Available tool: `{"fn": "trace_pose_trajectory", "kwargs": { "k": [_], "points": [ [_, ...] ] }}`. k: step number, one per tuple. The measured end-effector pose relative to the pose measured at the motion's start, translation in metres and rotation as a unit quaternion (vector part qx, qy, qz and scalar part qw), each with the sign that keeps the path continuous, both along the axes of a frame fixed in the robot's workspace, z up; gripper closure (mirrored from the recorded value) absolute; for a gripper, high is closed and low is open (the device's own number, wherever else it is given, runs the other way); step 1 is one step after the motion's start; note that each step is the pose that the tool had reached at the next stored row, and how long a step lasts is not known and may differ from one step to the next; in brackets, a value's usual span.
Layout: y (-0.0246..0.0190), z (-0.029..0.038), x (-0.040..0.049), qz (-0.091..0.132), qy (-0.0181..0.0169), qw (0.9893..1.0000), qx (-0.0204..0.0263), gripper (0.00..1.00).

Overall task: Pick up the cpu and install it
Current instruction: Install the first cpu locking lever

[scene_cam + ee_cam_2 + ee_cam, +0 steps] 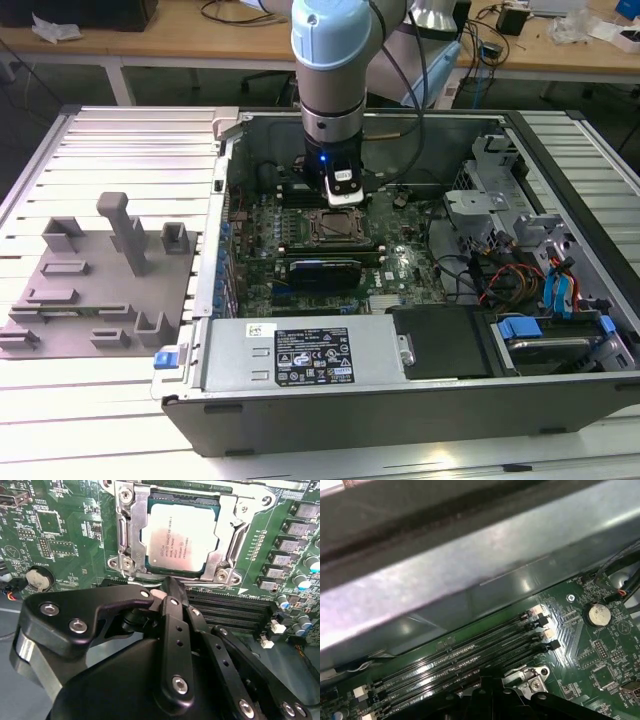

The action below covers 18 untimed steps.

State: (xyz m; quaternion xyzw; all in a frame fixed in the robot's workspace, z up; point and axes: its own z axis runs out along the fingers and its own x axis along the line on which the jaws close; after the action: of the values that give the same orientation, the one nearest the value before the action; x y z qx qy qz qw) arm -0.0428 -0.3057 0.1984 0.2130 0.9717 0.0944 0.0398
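silver-topped square cpu (177,537) seated flat inside the metal-framed socket (125,530) on the green motherboard (55,535), edges squared to the frame for contact. black end effector (167,592) poised just beside the socket, fingers drawn together on nothing, clear of the chip.

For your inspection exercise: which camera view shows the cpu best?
The second wrist view: the cpu lies flat in the metal-framed socket, its silver top fully exposed. In the exterior view the socket is small and the chip hard to make out; the first wrist view shows memory slots.
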Motion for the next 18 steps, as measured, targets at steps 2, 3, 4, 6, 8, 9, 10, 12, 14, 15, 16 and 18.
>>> {"fn": "trace_pose_trajectory", "kwargs": {
  "k": [2, 3, 4, 6, 8, 9, 10, 12, 14, 15, 16, 18],
  "points": [
    [-0.0002, 0.0016, -0.0001, 0.000, 0.0000, 1.0000, -0.0005, 0.89],
    [0.0000, 0.0046, 0.0000, 0.000, 0.0000, 1.0000, 0.0000, 0.89],
    [0.0000, 0.0077, 0.0000, 0.000, 0.0000, 1.0000, 0.0001, 0.89],
    [0.0001, 0.0145, 0.0001, 0.000, -0.0001, 1.0000, 0.0001, 0.89],
    [0.0002, 0.0176, -0.0003, 0.000, -0.0031, 1.0000, 0.0001, 0.89],
    [0.0002, 0.0177, -0.0010, 0.000, -0.0066, 1.0000, 0.0006, 0.89],
    [0.0004, 0.0177, -0.0019, 0.000, -0.0093, 1.0000, 0.0012, 0.89],
    [0.0009, 0.0176, -0.0040, 0.000, -0.0136, 0.9999, 0.0017, 0.89],
    [0.0010, 0.0177, -0.0060, 0.000, -0.0152, 0.9999, 0.0016, 0.89],
    [0.0011, 0.0176, -0.0073, 0.000, -0.0161, 0.9999, 0.0016, 0.89],
    [0.0012, 0.0176, -0.0081, 0.000, -0.0168, 0.9999, 0.0016, 0.89],
    [0.0023, 0.0177, -0.0107, 0.000, -0.0195, 0.9998, 0.0017, 0.89]
  ]
}}
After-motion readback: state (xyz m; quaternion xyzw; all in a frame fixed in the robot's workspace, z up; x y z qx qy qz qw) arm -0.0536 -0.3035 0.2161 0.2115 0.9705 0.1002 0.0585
